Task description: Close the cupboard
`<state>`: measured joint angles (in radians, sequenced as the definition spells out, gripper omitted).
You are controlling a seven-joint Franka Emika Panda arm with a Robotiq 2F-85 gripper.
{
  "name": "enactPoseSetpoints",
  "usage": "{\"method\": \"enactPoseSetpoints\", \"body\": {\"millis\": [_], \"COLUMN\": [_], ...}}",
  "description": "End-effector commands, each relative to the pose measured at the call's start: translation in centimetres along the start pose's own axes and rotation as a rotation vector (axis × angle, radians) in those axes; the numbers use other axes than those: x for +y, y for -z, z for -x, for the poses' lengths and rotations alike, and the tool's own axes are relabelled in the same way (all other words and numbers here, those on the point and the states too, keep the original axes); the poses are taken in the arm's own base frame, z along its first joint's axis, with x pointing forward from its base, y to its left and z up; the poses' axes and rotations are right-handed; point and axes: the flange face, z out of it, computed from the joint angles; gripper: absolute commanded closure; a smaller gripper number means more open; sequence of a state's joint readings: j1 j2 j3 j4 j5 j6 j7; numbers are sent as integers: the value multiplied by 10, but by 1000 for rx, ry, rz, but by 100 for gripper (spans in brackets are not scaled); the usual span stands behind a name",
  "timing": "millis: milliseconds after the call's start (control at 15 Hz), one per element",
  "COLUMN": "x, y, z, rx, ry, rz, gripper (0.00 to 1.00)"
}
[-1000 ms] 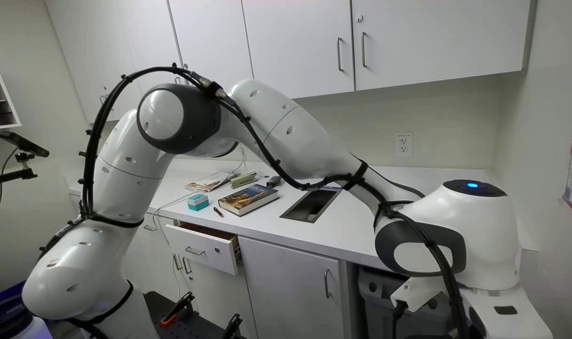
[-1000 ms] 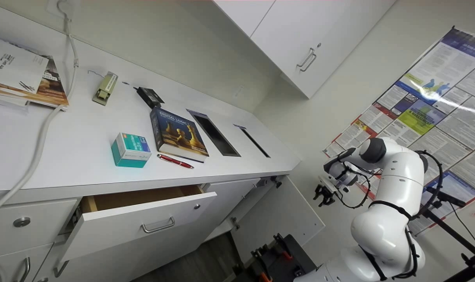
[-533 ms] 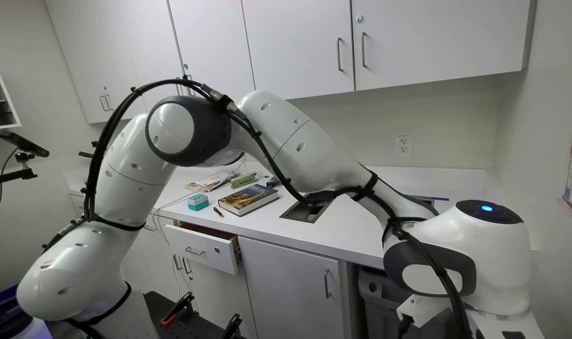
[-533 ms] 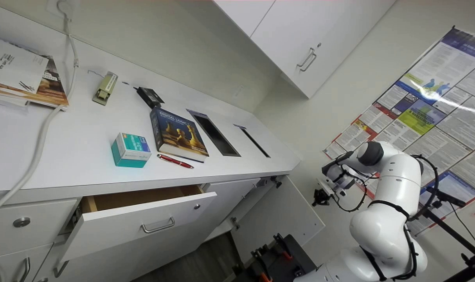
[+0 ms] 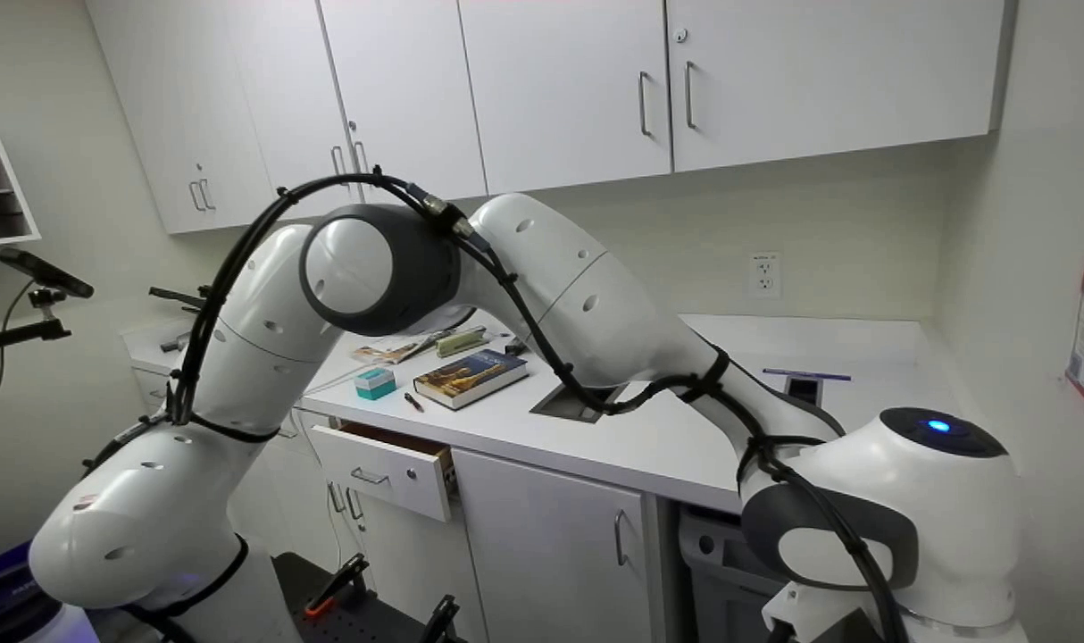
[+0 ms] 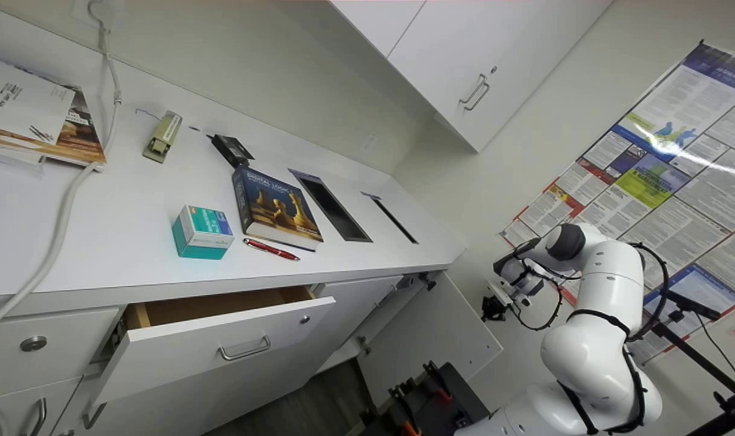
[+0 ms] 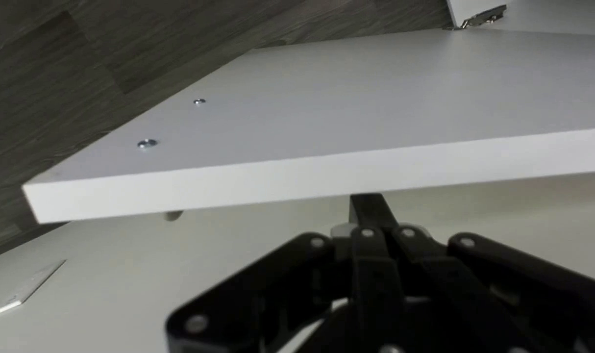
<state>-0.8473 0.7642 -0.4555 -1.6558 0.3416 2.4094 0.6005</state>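
Observation:
The low white cupboard stands open. Its flat door (image 6: 428, 339) is swung well out from the counter front, hinges showing on its inner side. In the wrist view the door's inner face (image 7: 356, 98) and thick white edge run across, with two screw heads near the free corner. My gripper (image 7: 368, 198) is shut with nothing between its fingers. The tips sit right at the lower border of that door edge in this view; whether they touch it I cannot tell. In an exterior view the black gripper (image 6: 493, 309) is beside the door's outer side, near its free edge.
A shallow drawer (image 6: 222, 357) juts out from the counter front. A black platform (image 5: 372, 616) with clamps lies below the open door. On the counter (image 6: 131, 260) are a book (image 6: 280, 206), a teal box (image 6: 201, 236) and a red pen (image 6: 270, 249). The wall with posters (image 6: 658, 181) rises behind the arm.
My gripper's fingers have gone from open to shut. The arm has come down, and the hand has sunk slightly toward the door's edge. The door has not visibly moved.

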Motion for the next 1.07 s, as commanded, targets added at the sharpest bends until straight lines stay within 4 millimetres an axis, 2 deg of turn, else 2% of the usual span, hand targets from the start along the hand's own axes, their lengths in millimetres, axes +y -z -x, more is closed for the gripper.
{"method": "enactPoseSetpoints", "body": {"millis": [0,200,467,800,1000], "x": [-11,-16,-22,-32,-49], "y": [-10,-14,-12,-12,-15], "z": [4,10,26,62,94], "rx": [-54,-81,-177,-373,-443], "ry": [9,24,32,12,-24], "rz": [13,14,18,-12,-71], "gripper": [100,100,100,100,100]}}
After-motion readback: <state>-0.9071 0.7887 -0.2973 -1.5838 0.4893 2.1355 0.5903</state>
